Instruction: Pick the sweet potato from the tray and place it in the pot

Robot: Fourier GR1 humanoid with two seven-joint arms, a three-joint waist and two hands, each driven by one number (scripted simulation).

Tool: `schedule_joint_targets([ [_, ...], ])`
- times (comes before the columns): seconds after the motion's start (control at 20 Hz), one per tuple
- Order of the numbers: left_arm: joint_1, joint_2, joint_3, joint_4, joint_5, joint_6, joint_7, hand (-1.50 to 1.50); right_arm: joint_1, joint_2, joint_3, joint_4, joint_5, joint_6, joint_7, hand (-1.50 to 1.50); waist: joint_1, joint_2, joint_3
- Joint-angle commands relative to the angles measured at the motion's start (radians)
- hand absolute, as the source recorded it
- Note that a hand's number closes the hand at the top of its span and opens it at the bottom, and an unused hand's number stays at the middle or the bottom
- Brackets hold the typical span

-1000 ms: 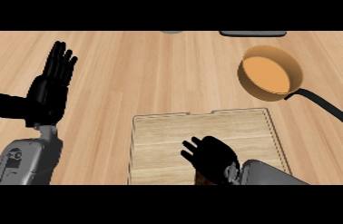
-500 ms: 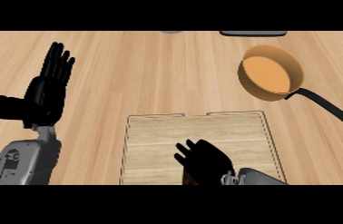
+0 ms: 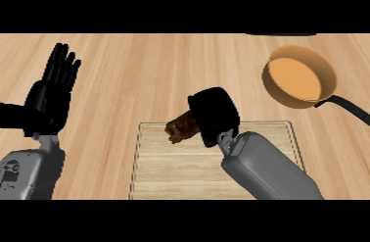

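Over tray (image 3: 173, 180) far edge | right hand (image 3: 214, 114) fingers curled round sweet potato (image 3: 182, 129) | left hand (image 3: 52, 96) fingers straight | pot (image 3: 298, 82) apart

You see two forearms cased in smooth grey shells with rounded edges, each ending in a matte black hand. The left hand (image 3: 52, 96), well to the left of the pale wooden tray (image 3: 173, 172), is slim-fingered, with a broad black palm and a thick black wrist block running off to the side. Below it, the left grey forearm shell carries a small round fitting and dark seams. The right hand (image 3: 214, 113), over the tray's far edge, joins its blocky grey forearm through a narrow wrist link with a pale metal connector.
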Motion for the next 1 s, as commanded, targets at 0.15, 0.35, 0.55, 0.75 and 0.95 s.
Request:
schedule_joint_targets([
  [0.15,-0.019,-0.009,-0.019,0.003,-0.006,-0.005,0.002,0.00,-0.217,0.114,-0.246,0.128,0.195,-0.259,0.388,1.50,0.043,0.005,-0.007],
  [0.35,-0.021,-0.031,-0.048,-0.004,-0.010,-0.007,0.007,0.00,-0.354,0.123,-0.310,0.225,0.338,-0.376,0.575,1.50,0.071,0.007,-0.008],
  [0.55,-0.031,-0.023,-0.039,0.008,-0.011,-0.008,0.003,0.00,-0.480,0.113,-0.354,0.322,0.501,-0.450,0.690,1.50,0.059,0.004,-0.008],
  [0.75,-0.038,-0.014,-0.035,-0.007,-0.009,-0.009,0.021,0.00,-0.565,0.107,-0.412,0.440,0.611,-0.517,0.733,1.50,0.061,0.005,-0.006],
  [0.95,-0.022,-0.028,-0.040,-0.005,-0.027,0.015,0.022,0.00,-0.618,0.095,-0.487,0.501,0.660,-0.477,0.740,1.50,0.021,-0.008,-0.004],
])
